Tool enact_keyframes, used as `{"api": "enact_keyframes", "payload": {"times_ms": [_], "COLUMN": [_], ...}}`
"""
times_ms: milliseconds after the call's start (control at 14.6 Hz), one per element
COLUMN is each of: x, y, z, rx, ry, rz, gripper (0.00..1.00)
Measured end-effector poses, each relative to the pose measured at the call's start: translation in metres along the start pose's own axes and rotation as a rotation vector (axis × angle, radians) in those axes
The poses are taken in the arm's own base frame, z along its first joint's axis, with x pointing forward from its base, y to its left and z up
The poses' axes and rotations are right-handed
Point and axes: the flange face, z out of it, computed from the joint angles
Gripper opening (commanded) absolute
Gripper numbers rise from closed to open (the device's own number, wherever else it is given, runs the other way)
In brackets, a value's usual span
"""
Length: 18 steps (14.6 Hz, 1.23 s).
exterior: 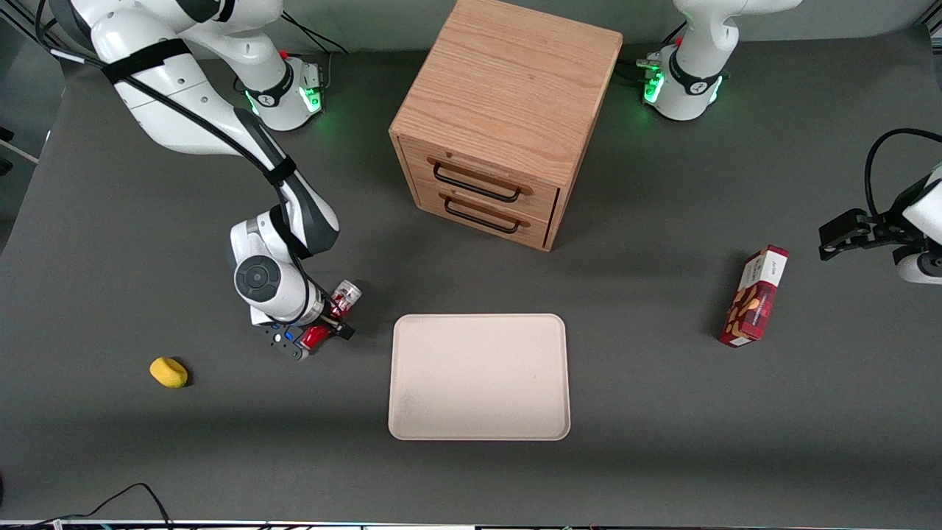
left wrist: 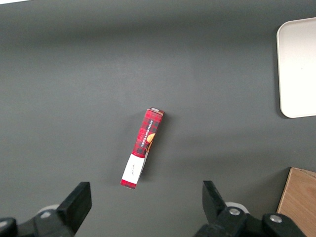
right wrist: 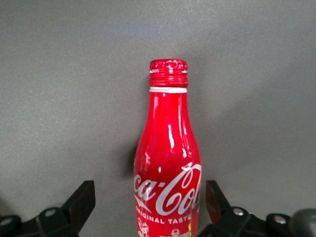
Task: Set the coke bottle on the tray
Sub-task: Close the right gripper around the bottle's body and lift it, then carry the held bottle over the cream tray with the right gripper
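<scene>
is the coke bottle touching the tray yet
Apart. The front view shows bare dark table between the coke bottle and the tray; the bottle sits at the pincer, toward the working arm's end of the table.

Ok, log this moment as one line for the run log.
phase: grasp | gripper: open, straddling coke bottle lying on table | tray: bare, beside bottle | bottle not on tray

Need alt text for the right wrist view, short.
A red coke bottle with a red cap and white script logo sits between the gripper jaws, which stand apart on either side of it, over plain grey table.
</scene>
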Motion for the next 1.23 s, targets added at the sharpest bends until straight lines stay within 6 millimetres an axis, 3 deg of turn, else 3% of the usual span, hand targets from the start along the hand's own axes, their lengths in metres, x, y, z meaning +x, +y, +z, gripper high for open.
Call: {"api": "enact_keyframes", "payload": {"times_ms": [68, 137, 205, 273, 888, 1025, 1230], "x": [0.0, 0.0, 0.0, 0.0, 0.002, 0.006, 0.012], "y": [0.0, 0.0, 0.0, 0.0, -0.001, -0.001, -0.001], "z": [0.001, 0.001, 0.001, 0.002, -0.007, -0.032, -0.105], "rx": [-0.001, -0.003, -0.005, -0.005, -0.016, -0.043, -0.072], "ry": [0.0, 0.001, 0.003, 0.004, 0.014, 0.014, 0.027], "rz": [-0.001, -0.004, -0.006, -0.007, -0.017, -0.031, -0.072], "gripper": [0.89, 0.71, 0.39, 0.0, 0.0, 0.0, 0.0]}}
